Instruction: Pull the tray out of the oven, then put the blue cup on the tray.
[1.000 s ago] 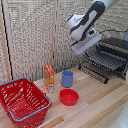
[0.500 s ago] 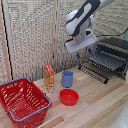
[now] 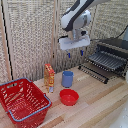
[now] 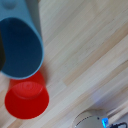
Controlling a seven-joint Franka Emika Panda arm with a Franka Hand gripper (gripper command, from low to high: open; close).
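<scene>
The blue cup (image 3: 67,78) stands upright on the wooden table, between the orange carton and the oven; in the wrist view the blue cup (image 4: 20,46) shows its open mouth from above. My gripper (image 3: 75,52) hangs in the air above the cup, a little toward the exterior view's right, fingers apart and empty. The oven (image 3: 114,52) sits at the exterior view's right with its door (image 3: 93,73) dropped open. The wire tray (image 3: 107,60) sticks out of the oven over the door.
An orange carton (image 3: 49,77) stands beside the cup. A red bowl (image 3: 69,97) lies in front of the cup, also seen as the red bowl (image 4: 27,99) in the wrist view. A red basket (image 3: 22,100) occupies the exterior view's left front.
The arm has swung away from the oven toward the exterior view's left, so my gripper now hangs above the blue cup. The tray stays pulled out.
</scene>
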